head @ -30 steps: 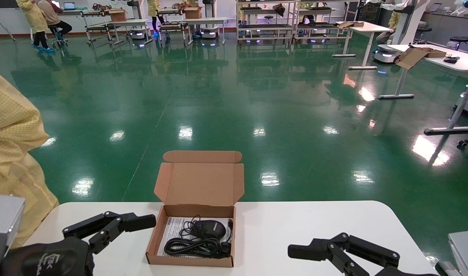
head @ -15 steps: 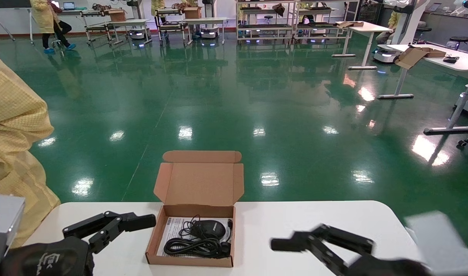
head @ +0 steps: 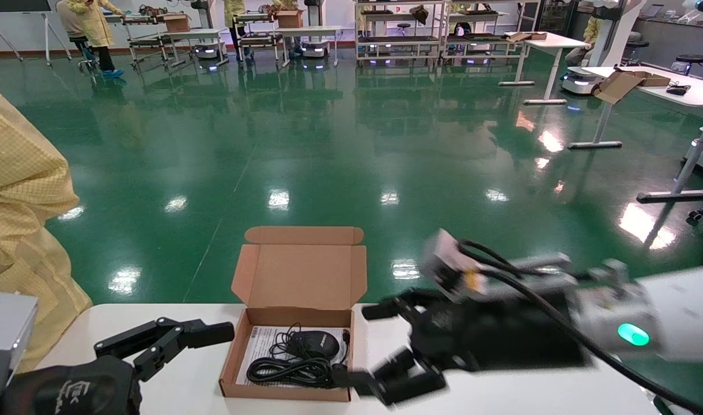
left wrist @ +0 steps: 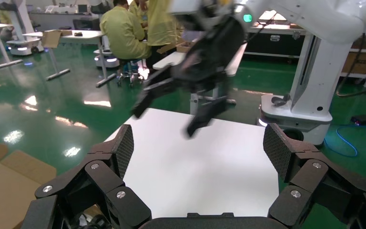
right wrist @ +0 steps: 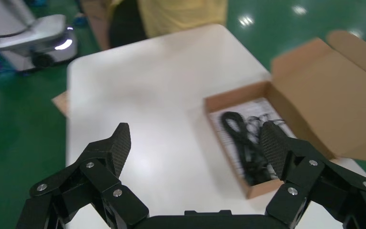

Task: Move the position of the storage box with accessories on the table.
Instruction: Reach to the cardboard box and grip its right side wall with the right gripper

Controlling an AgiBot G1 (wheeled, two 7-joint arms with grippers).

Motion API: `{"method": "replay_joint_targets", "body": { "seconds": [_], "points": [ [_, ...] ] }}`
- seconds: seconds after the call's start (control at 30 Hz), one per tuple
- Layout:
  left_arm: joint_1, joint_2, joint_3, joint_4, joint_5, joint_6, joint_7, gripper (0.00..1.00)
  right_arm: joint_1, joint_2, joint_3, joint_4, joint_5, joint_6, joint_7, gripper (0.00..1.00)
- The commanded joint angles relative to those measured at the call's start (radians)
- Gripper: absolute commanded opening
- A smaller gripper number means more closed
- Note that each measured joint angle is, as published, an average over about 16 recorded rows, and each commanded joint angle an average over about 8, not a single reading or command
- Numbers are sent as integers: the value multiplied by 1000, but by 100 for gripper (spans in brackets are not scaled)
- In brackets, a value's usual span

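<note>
Risk here is the right end effector [head: 374, 349], wide open and empty beside the storage box [head: 288, 357] mid-surface, clipping the upright lid or catching the mouse cable [head: 291, 369] (loose coil). Left end effector [head: 173, 340] sits parked, also open and empty.

Black linkage jaws with textured pads and silver screws; white arm, green light, black cables.

White table [head: 490, 323], storage box [head: 288, 360] atop.
</note>
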Motion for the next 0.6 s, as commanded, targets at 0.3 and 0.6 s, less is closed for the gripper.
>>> {"method": "replay_joint_targets", "body": {
  "seconds": [0.3, 0.6],
  "points": [
    [0, 0, 0, 0, 0, 0, 0, 100, 84, -296, -68, -397, -174, 313, 32, 100],
    [0, 0, 0, 0, 0, 0, 0, 100, 75, -338, -58, -471, -180, 393, 28, 100]
  ]
}}
